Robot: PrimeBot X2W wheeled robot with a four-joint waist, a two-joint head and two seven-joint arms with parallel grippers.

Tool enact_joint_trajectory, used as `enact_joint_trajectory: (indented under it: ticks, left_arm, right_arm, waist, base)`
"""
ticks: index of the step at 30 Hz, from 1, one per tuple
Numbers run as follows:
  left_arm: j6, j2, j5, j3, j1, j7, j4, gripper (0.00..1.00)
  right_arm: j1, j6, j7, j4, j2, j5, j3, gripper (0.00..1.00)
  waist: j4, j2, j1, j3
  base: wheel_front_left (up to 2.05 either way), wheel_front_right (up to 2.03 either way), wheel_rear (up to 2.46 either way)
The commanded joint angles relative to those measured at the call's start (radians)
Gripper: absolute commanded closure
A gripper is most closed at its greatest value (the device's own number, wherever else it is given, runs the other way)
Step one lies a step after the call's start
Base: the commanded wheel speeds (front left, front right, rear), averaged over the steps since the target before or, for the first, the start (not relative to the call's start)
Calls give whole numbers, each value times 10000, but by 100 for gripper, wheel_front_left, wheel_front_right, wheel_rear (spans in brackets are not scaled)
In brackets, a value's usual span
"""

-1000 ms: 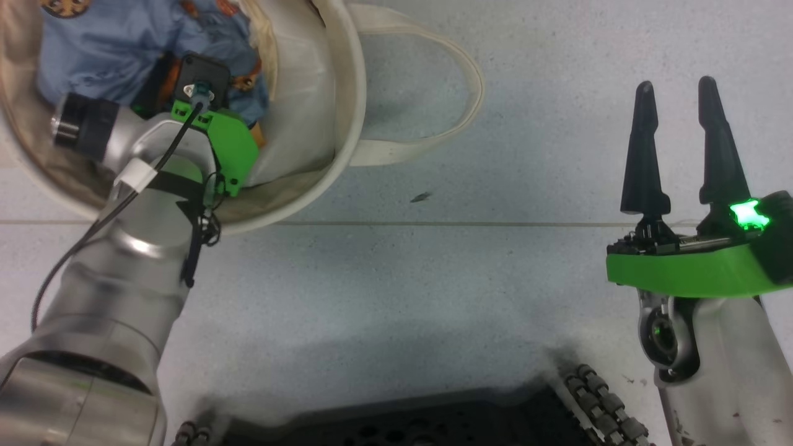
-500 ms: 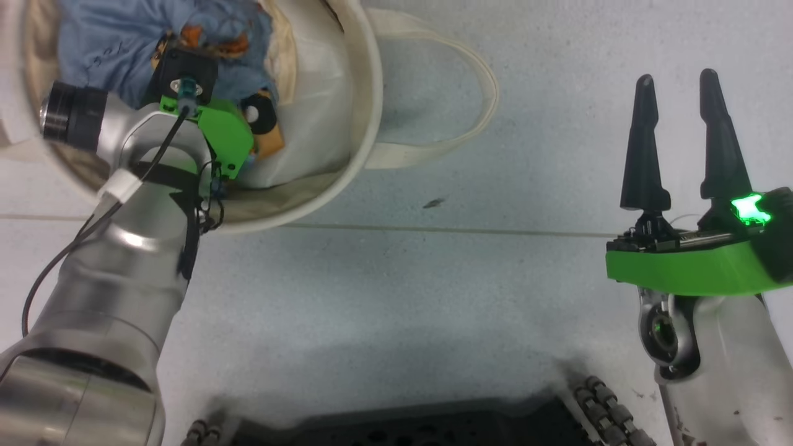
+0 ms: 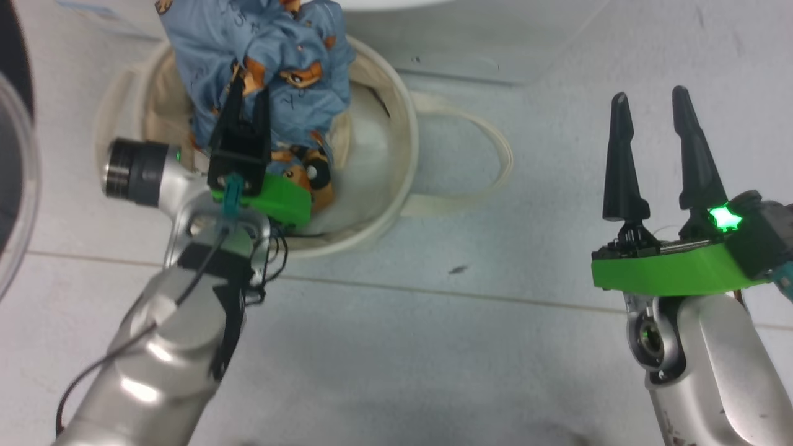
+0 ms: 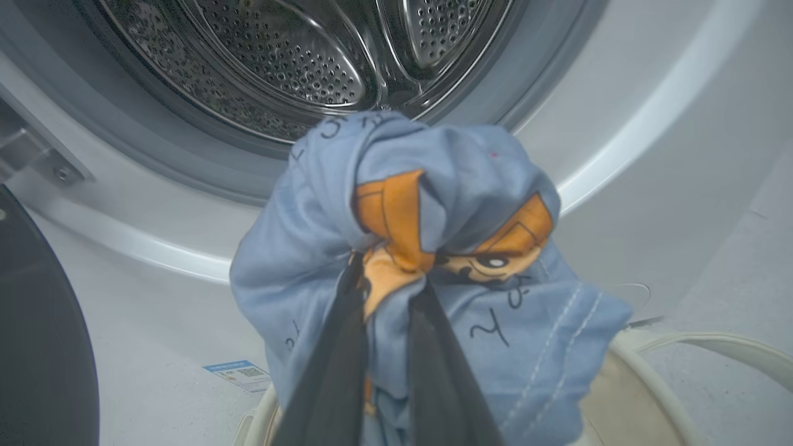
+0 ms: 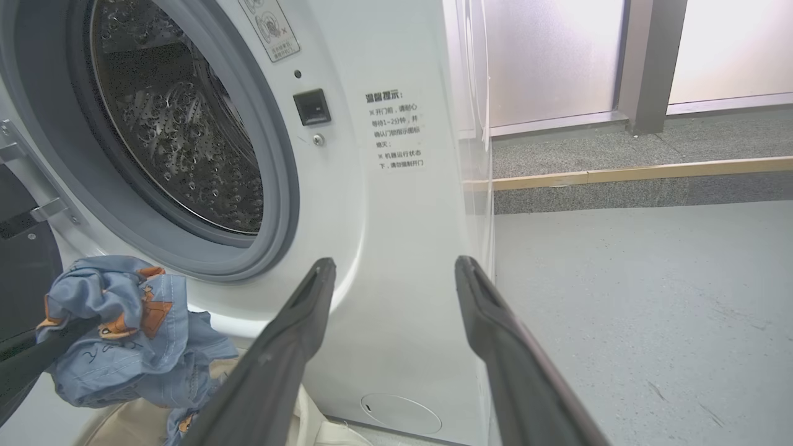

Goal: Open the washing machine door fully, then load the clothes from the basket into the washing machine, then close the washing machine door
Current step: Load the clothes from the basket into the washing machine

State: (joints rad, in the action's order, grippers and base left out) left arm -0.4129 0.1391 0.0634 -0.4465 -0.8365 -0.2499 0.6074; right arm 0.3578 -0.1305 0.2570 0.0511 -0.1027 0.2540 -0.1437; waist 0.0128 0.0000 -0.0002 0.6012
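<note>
Pale speckled floor [image 3: 396,347] carries the basket [image 3: 406,124], a round cream tub with one loop handle [image 3: 489,142] lying flat to its right; directly above the basket's mouth the left jaws are pinched almost together on a fold of the clothes [image 3: 279,49], the two dark fingers [image 3: 238,124] pressed into an orange patch of the blue bear-print fabric; the bunch hangs from that grip above the basket's rim, its lower folds trailing down toward the basket's inside; just behind the basket stands the washing machine [image 5: 396,204], its steel drum [image 4: 297,62] bare and in full view inside the grey gasket ring; a small blue label sticker [image 4: 238,373] sits on the machine's front close above the basket; the washing machine door [image 4: 37,347] stands swung open to the basket's left, its black rim and clear glass at the edge of the head view; well to the basket's right the right jaws stand wide apart over the floor, holding nothing, their fingers [image 3: 619,167] pointing toward the machine.
</note>
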Motion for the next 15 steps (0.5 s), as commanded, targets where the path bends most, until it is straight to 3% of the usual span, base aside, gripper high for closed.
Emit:
enact_joint_trajectory:
  ticks: [1, 10, 15]
  left_arm:
    - [-82, 396, -79, 278, 153, -116, -518, 100]
    - [-143, 675, -178, 590, 2588, -117, -3788, 100]
    - [-196, 391, -246, 555, 3864, -117, -5066, 100]
  right_arm:
    - [-393, -2, 47, 253, 55, 68, -232, 0]
    - [-844, -2, 47, -49, 284, 249, -278, 0]
    - [-1262, -2, 47, -222, 413, 364, -149, 0]
  waist:
    - [301, 0, 2, -740]
    - [408, 0, 2, -2255]
    - [502, 0, 2, -2876]
  base:
    - [0, 0, 0]
    - [0, 0, 0]
    - [0, 0, 0]
